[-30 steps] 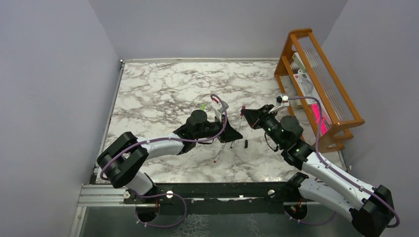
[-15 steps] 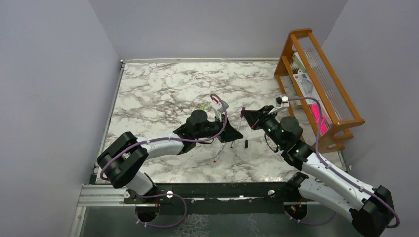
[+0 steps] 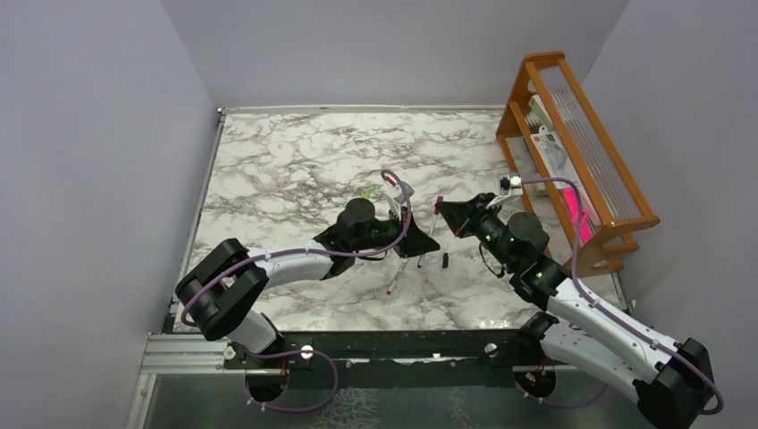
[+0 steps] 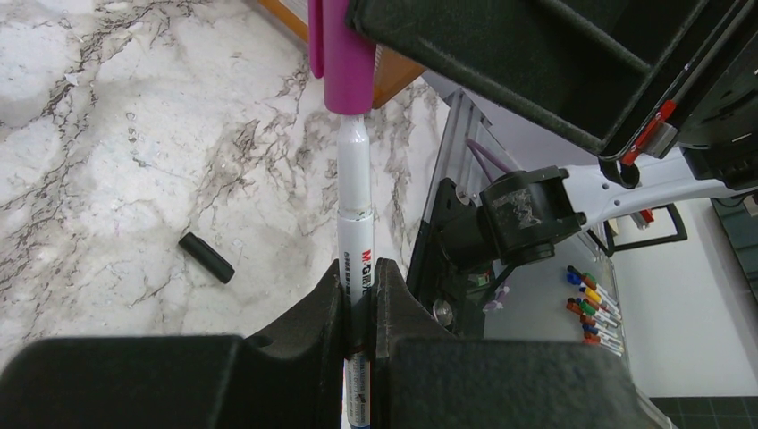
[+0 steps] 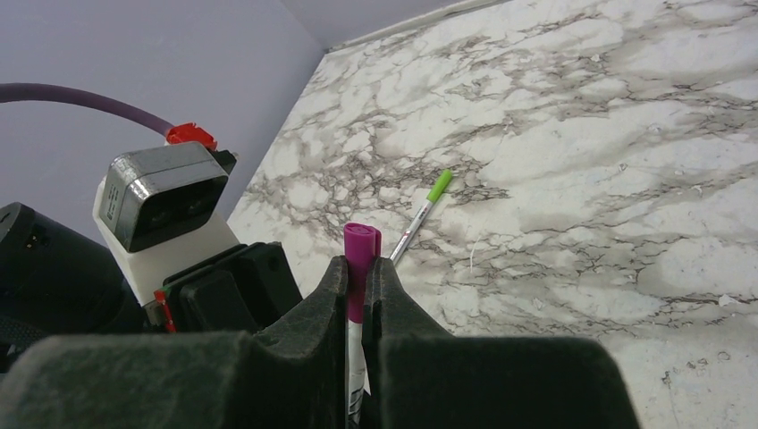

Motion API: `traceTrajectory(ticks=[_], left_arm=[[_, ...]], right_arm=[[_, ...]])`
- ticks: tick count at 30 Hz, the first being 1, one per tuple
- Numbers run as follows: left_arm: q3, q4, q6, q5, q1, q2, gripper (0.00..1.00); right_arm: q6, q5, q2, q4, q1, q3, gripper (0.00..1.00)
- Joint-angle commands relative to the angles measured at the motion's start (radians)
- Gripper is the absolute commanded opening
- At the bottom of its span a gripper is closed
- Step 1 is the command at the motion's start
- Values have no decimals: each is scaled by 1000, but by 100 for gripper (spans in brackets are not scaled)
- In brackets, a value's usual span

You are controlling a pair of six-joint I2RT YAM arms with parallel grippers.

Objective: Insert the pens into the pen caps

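My left gripper (image 4: pixel 359 273) is shut on a white pen (image 4: pixel 355 223) that points away from it. The pen's tip end sits inside the magenta cap (image 4: pixel 341 54). My right gripper (image 5: pixel 361 268) is shut on that magenta cap (image 5: pixel 360 250), with the pen body (image 5: pixel 357 357) below it. In the top view both grippers meet at mid-table, the left (image 3: pixel 416 243) and the right (image 3: pixel 442 211). A black cap (image 4: pixel 206 257) lies loose on the marble, also in the top view (image 3: pixel 444 260). A pen with a green cap (image 5: pixel 422 211) lies beyond. Another pen (image 3: pixel 395 275) lies by the left gripper.
An orange wooden rack (image 3: pixel 581 152) holding packages stands at the right edge of the marble table (image 3: pixel 286 161). Grey walls close in the left, back and right. The left wrist's camera housing (image 5: pixel 165 201) is close to my right gripper.
My right gripper has shifted very slightly with the magenta cap. The left gripper and the pen stay in place.
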Motion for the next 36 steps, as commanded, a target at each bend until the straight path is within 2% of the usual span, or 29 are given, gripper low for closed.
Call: traceTrajectory(ticks=[1, 12, 36], left_arm=[[43, 32, 14, -22, -3, 7, 0], [82, 15, 24, -101, -2, -20, 0], [228, -46, 82, -119, 17, 38, 0]], right_arm=[[19, -41, -14, 2, 5, -20, 1], [53, -69, -67, -12, 5, -76, 1], [86, -119, -107, -18, 5, -166, 1]])
